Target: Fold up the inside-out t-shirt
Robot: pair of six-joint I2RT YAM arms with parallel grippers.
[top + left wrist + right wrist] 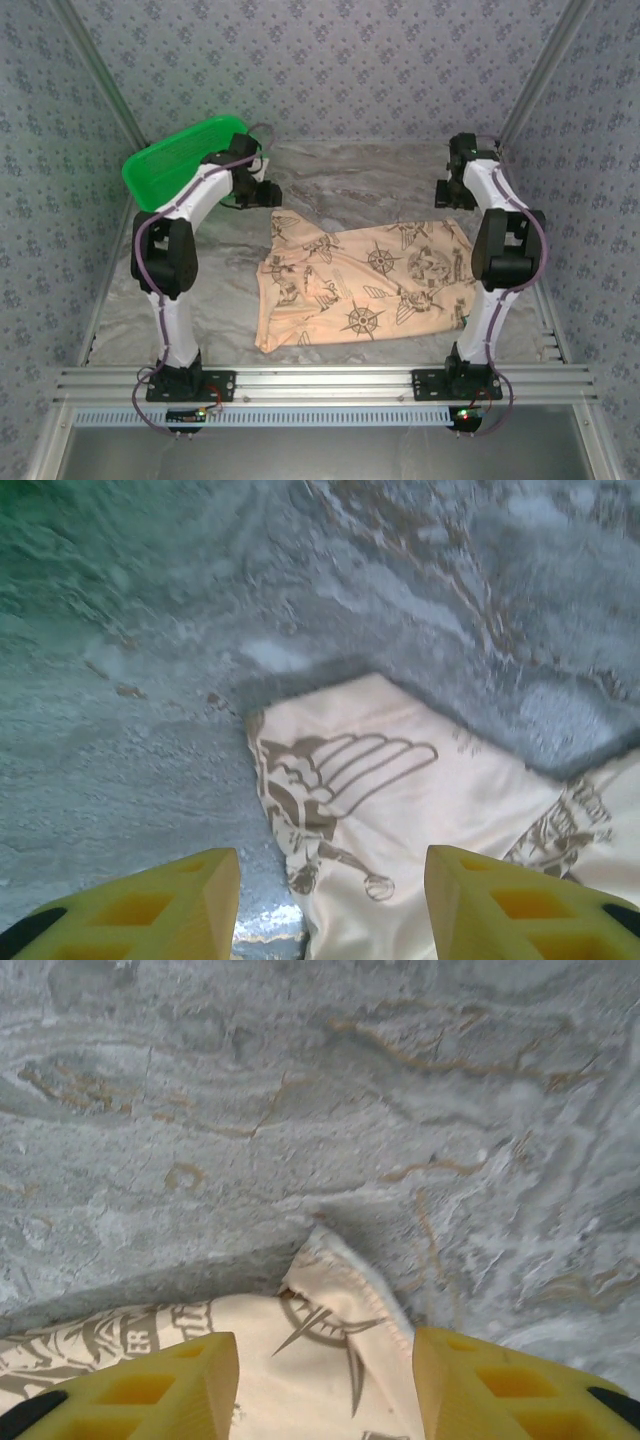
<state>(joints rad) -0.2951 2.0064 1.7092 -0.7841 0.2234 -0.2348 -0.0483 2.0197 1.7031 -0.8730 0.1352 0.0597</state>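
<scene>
The t-shirt [370, 285] lies flat in the middle of the table, tan-peach with dark brown compass prints facing up. My left gripper [262, 193] hovers over its far left corner. In the left wrist view the yellow fingers [190, 900] stand apart, gripper [332, 872] open, and the t-shirt corner [400, 800] lies below with nothing pinched. My right gripper [447, 192] hovers by the far right corner. Its jaws [325, 1352] are also open above a hemmed t-shirt corner [345, 1290] that curls up a little.
A green plastic basket [180, 160] leans at the far left corner behind the left arm. The grey marbled table cover [360, 175] lies bare beyond the shirt. Patterned walls close in on three sides, and an aluminium rail [320, 380] runs along the near edge.
</scene>
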